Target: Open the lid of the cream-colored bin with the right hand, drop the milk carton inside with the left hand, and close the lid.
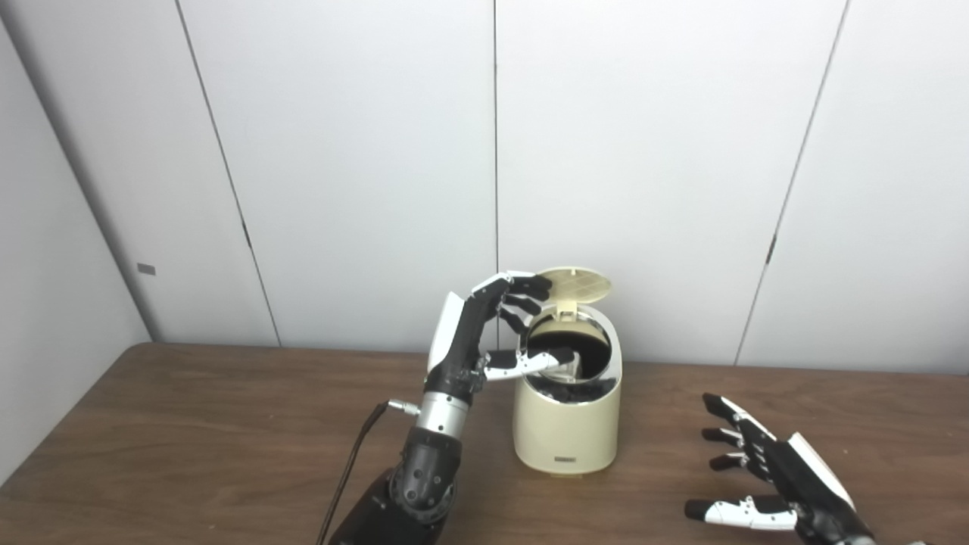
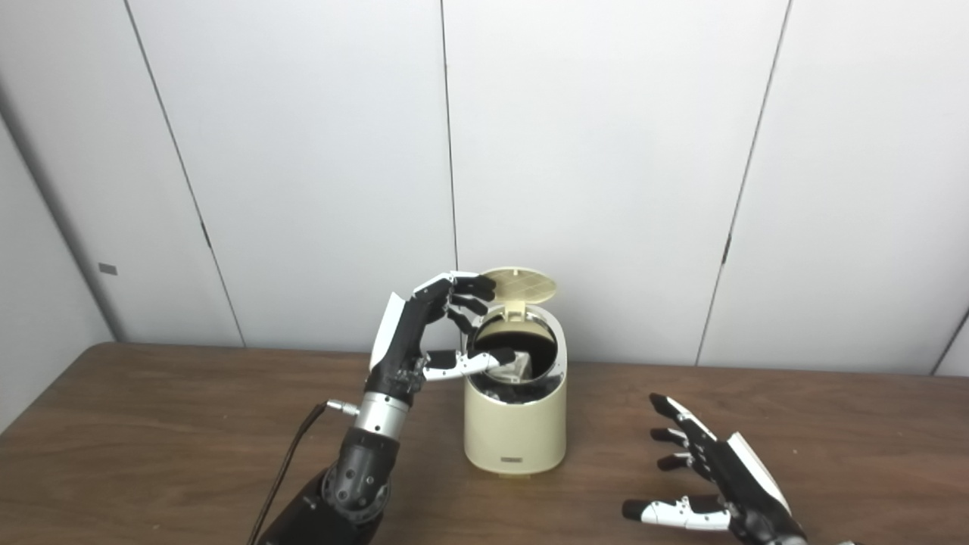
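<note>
The cream-colored bin (image 1: 566,424) stood on the wooden table (image 1: 189,439) near the white wall panels (image 1: 341,151), its lid (image 1: 574,286) raised upright at the back. The left hand (image 1: 484,333) was held at the bin's rim, fingers spread and curved over the opening, gripping nothing. A pale object, apparently the milk carton (image 2: 521,366), lay inside the bin just below the thumb. The right hand (image 1: 764,473) rested low over the table to the bin's right, fingers splayed and empty, well apart from it.
</note>
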Robot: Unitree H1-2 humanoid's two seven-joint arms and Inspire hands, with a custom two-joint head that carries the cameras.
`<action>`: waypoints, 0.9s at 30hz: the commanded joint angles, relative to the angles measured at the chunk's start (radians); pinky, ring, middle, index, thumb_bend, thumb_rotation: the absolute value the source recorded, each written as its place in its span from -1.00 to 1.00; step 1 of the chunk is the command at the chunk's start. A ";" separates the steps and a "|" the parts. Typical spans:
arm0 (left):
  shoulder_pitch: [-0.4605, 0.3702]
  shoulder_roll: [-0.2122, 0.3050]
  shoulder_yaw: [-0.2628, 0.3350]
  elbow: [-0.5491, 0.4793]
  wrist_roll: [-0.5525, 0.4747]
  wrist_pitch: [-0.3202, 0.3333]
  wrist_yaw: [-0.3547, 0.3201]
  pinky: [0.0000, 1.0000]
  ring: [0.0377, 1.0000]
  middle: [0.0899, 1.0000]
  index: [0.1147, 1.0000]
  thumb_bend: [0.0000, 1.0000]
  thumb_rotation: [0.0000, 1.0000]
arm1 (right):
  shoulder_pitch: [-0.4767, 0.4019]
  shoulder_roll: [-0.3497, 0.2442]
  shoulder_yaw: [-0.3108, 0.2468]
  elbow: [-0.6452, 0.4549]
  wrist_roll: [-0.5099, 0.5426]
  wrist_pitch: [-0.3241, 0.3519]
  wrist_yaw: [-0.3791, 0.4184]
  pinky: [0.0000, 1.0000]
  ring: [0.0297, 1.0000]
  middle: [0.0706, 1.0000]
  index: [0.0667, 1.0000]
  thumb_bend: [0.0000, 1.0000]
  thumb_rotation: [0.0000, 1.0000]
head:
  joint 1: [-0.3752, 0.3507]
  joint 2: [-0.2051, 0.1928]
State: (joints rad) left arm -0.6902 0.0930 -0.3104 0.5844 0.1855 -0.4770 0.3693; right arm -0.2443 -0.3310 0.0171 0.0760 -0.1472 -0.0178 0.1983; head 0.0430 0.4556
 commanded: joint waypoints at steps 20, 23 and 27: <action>0.023 0.002 0.014 -0.101 -0.031 0.007 -0.032 -0.18 -0.01 0.07 0.10 0.47 -1.00 | -0.031 -0.014 -0.006 -0.035 0.000 -0.026 -0.008 0.42 0.68 0.86 0.86 0.61 -0.48 | 0.009 -0.002; 0.046 0.007 0.026 -0.152 -0.045 0.007 -0.030 -0.28 -0.17 -0.13 -0.10 0.10 -1.00 | -0.032 -0.017 -0.007 -0.019 -0.002 -0.037 -0.008 0.43 0.68 0.86 0.87 0.59 -0.50 | 0.009 -0.002; 0.071 0.016 0.054 -0.219 -0.070 0.007 -0.040 -0.26 -0.16 -0.14 -0.12 0.01 -1.00 | -0.031 -0.011 -0.006 -0.022 -0.002 -0.029 -0.010 0.44 0.68 0.87 0.86 0.59 -0.50 | 0.017 -0.005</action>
State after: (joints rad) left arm -0.5812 0.0970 -0.2772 0.4148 0.1329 -0.4527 0.3307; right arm -0.2439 -0.3301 0.0186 0.0791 -0.1550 -0.0158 0.1995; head 0.0583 0.4495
